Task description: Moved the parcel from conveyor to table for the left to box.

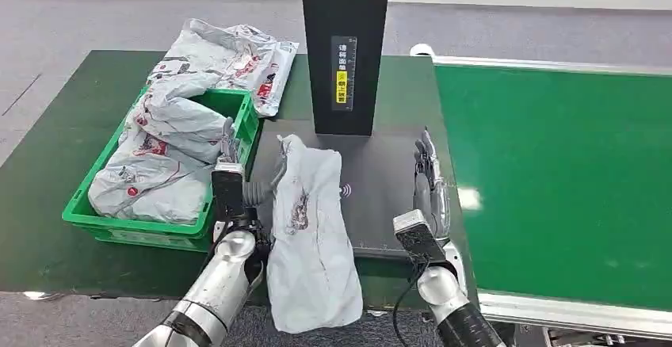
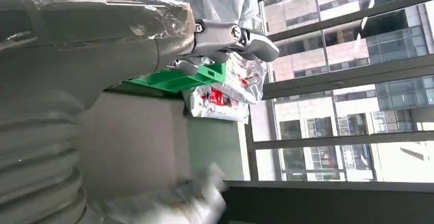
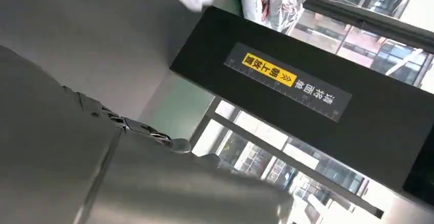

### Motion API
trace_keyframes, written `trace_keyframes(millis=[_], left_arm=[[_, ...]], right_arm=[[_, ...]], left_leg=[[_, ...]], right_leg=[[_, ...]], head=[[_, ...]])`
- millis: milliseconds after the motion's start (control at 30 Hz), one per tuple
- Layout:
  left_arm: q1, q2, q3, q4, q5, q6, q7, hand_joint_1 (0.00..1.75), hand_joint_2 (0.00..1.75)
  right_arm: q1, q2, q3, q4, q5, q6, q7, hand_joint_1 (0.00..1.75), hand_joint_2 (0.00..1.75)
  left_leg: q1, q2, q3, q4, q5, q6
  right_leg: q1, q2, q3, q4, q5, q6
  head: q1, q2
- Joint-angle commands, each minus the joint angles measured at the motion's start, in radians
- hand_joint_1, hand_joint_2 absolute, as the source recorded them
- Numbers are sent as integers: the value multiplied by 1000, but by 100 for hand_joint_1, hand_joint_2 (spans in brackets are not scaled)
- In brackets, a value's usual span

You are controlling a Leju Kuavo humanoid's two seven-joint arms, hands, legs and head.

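1. Outward from the left hand [image 1: 230, 157]: it stands upright between the green crate [image 1: 87, 214] and the parcel [image 1: 309, 236], just beside the parcel's left edge; whether its fingers actually pinch the film I cannot tell (the wrist view is taken up by its grey thumb and blurred plastic).
2. Opposite, the right hand [image 1: 426, 174] stands edge-up with fingers straight and close together, holding nothing, well apart from the parcel.
3. Between them the parcel lies lengthwise on the dark scanning pad [image 1: 380, 196] of the table [image 1: 47, 165], its near end hanging over the table's front edge.
4. By its look it is a grey-white poly mailer, crumpled, with a dark printed smudge near the middle.
5. Handling, as a judgement: light, limp and slick, likely to sag and slide from a shallow pinch. Gather a fold of film near the middle or upper third, where the bulk seems to sit, rather than a thin corner.
6. Beyond, the crate already holds similar bags [image 1: 158, 157].
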Motion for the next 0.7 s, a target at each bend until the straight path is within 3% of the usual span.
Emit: trace_keyframes(millis=[33,200,400,467,600,700], left_arm=[[-9,28,-49,2,-1,14,3,0,175],[3,44,-91,-18,-21,3,3,0,175],[-96,79,-332,275,-237,-270,3,0,175],[-137,76,-439,380,-362,-394,114,0,175],[-170,82,-605,489,-639,-346,232,0,175],[-191,85,-702,544,-786,-451,336,0,175]], right_arm=[[-12,-12,-54,22,-48,46,32,0,0],[-21,-25,-62,80,-75,83,80,0,0],[-53,-25,-78,111,-104,121,97,0,0],[-44,-29,-86,96,-99,130,118,0,0],[-27,-26,-106,79,-79,143,129,0,0],[-40,-16,-120,91,-67,150,133,0,0]], left_leg=[[0,0,1,-1,0,0],[0,0,2,-1,0,0],[0,-1,4,-2,1,1],[0,-2,3,-2,1,1],[-1,-1,4,-3,1,1],[-1,0,2,-1,0,0]], right_leg=[[0,0,1,-1,0,0],[0,-1,2,-2,0,0],[0,-1,4,-2,0,0],[0,-3,4,-2,0,0],[0,-2,5,-3,0,0],[-1,0,2,-1,0,0]], head=[[0,0],[0,0],[0,0],[0,0],[0,0],[0,0]])
